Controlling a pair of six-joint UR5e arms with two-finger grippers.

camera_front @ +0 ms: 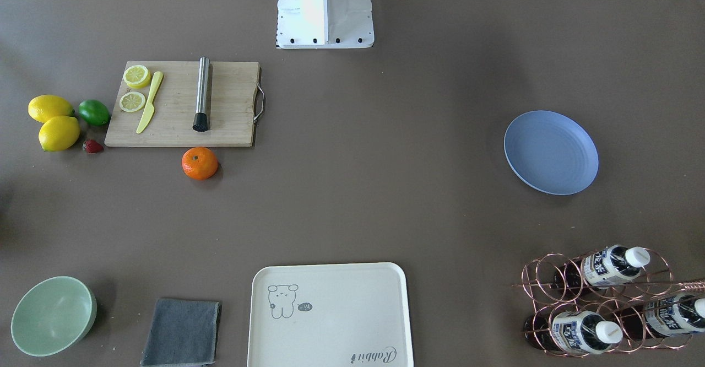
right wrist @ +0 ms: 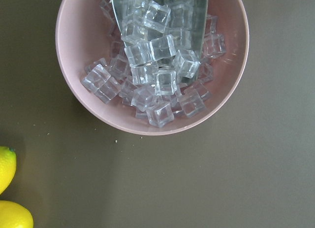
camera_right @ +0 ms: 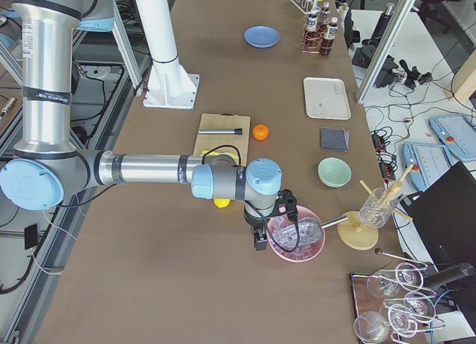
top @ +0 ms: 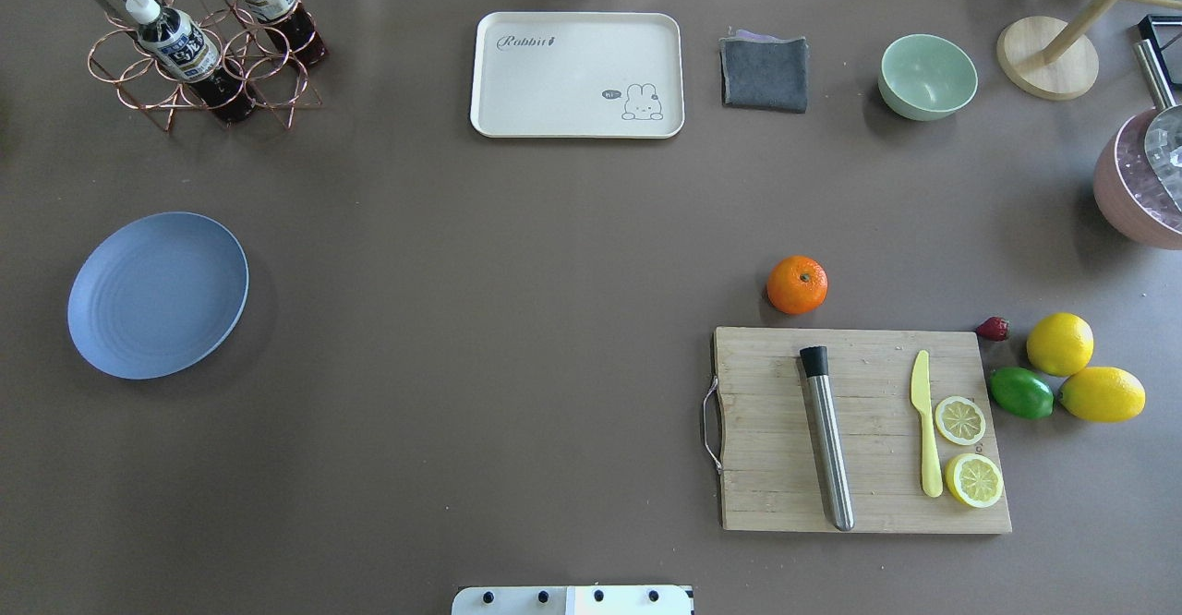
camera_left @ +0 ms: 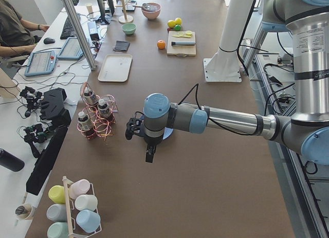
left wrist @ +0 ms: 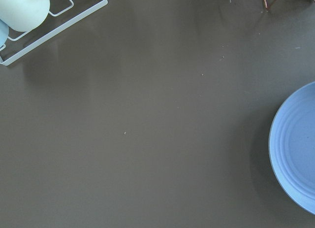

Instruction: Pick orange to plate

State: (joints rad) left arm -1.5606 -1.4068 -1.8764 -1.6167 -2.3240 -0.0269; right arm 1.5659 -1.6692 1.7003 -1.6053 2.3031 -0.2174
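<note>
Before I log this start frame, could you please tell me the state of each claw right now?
Left claw: cannot be told from the side view.
Right claw: cannot be told from the side view.

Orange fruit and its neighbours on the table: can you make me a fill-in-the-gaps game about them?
The small round orange fruit sits on the brown ____, next to the wooden chopping board.
The round blue plate has ____ on it.
Beside the green lime lie ____ whole yellow lemons.
The round pink bowl holds clear cubes of ____.
Missing words: table, nothing, two, ice.
</note>
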